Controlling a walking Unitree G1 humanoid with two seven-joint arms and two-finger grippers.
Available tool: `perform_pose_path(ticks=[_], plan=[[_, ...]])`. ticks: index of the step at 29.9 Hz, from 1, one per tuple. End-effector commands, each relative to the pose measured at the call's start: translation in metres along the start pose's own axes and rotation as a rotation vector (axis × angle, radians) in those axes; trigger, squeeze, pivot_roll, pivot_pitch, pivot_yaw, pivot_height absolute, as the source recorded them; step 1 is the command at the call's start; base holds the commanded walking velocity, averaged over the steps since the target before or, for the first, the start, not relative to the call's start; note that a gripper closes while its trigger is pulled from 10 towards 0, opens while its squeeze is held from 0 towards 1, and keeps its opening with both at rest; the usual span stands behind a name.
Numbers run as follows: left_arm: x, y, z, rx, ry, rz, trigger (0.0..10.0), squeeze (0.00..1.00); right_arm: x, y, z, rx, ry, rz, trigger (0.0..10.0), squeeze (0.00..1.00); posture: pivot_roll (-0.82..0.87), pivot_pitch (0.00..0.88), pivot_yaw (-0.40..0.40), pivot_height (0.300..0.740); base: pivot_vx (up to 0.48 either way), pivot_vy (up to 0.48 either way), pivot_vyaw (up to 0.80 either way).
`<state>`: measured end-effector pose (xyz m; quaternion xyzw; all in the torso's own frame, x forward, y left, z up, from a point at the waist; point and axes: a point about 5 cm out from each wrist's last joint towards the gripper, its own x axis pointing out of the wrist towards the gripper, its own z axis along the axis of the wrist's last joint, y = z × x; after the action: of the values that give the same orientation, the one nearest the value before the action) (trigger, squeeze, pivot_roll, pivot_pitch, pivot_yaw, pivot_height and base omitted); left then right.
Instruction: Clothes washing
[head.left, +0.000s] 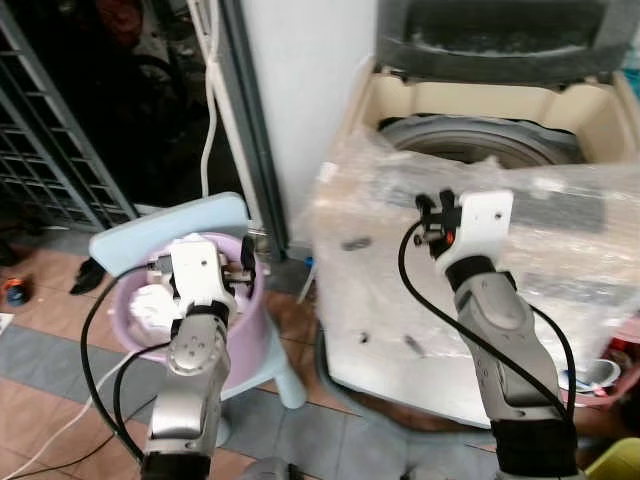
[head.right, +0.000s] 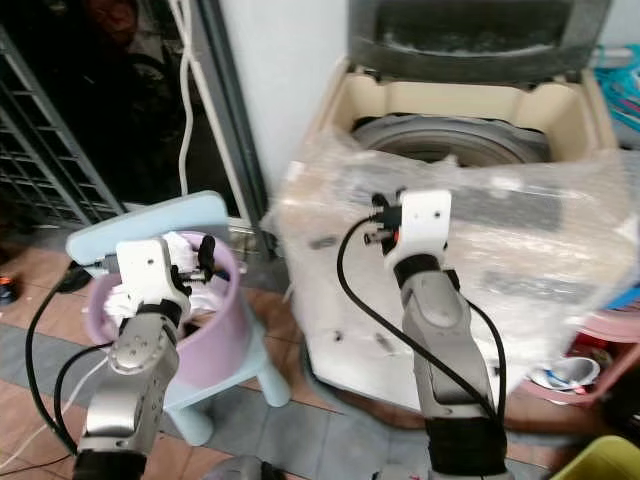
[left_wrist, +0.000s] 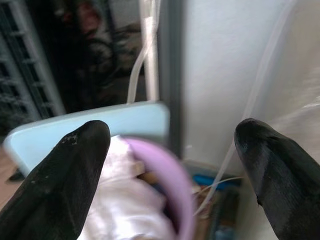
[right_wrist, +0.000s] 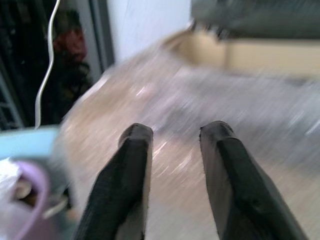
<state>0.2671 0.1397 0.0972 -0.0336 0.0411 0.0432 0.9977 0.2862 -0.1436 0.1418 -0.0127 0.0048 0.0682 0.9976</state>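
Tiled floor (head.left: 60, 380), white wall (head.left: 300, 90) w/ a dark grilled doorway to the robot's left of it. Landmark: the washer (head.left: 480, 210), a top-loader w/ lid up, drum (head.left: 470, 140) exposed, front and top edge wrapped in clear plastic (head.left: 560, 230).

Clothes: white laundry (head.left: 150, 305) sits in a purple tub (head.right: 215, 330), on a pale blue stool (head.left: 285, 375) just left of the washer, close enough, I'd judge, to lift pieces straight across into the drum.

Left gripper (left_wrist: 170, 165) hangs over the tub, fingers spread wide, empty; the left wrist view looks out level past them, the rim and the white cloth low in the frame, so prob. lining up for a first grab. Right gripper (right_wrist: 172, 150) is raised in front of the washer, fingers a little apart, nothing between them; likely parked there out of the left arm's way.

Around: white hose (head.left: 210, 110) down the door frame, left of the washer. Pink basin (head.right: 600, 350) w/ small items low at the washer's right, yellow bin corner (head.left: 615, 462) below that.

In the way: the loose plastic bunches up along the front edge of the opening and could snag cloth or fingers. Right wrist view is blurred.
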Motion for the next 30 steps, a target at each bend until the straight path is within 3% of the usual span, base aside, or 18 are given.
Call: perform_pose_path(ticks=[1,8,9,11,16,19,23,30], plan=[[0.002,-0.008,0.011,-0.016,-0.047,-0.04,10.0,0.0,-0.004,-0.002,-0.005,0.033,0.028,-0.003,10.0,1.0,-0.09,0.0,0.115,0.74,0.0,0.48,0.0],[0.005,-0.006,0.016,-0.007,-0.082,-0.033,10.0,0.0,-0.006,-0.002,-0.005,0.124,0.003,0.005,10.0,1.0,-0.09,0.0,0.116,0.74,0.0,0.274,0.0],[0.005,-0.006,0.016,-0.011,-0.077,-0.03,10.0,0.0,-0.006,-0.001,-0.005,0.116,-0.002,0.009,10.0,1.0,-0.08,0.0,0.115,0.74,0.0,0.0,0.0],[0.004,-0.011,0.018,-0.116,-0.056,-0.119,10.0,0.0,-0.004,0.0,-0.004,0.058,-0.012,0.023,10.0,1.0,-0.07,0.0,0.112,0.74,0.0,0.0,0.0],[0.004,-0.001,0.019,-0.065,-0.069,-0.081,10.0,0.0,-0.003,0.002,-0.007,0.035,0.009,0.062,10.0,1.0,-0.05,0.0,0.091,0.74,0.0,0.0,0.0],[-0.001,0.014,0.01,-0.01,-0.05,-0.01,10.0,0.0,-0.006,0.004,-0.014,0.032,0.036,0.078,10.0,1.0,-0.04,0.0,0.074,0.74,0.0,0.0,0.0],[-0.014,0.02,0.0,-0.079,0.028,-0.014,10.0,0.0,-0.006,0.014,-0.019,0.032,0.035,0.133,10.0,1.0,0.02,0.0,0.017,0.74,0.0,0.0,0.0],[-0.024,0.026,-0.007,-0.075,0.027,0.032,10.0,0.0,0.002,0.016,-0.02,0.068,0.027,0.158,10.0,1.0,0.05,0.0,-0.009,0.74,0.0,0.0,0.0]])
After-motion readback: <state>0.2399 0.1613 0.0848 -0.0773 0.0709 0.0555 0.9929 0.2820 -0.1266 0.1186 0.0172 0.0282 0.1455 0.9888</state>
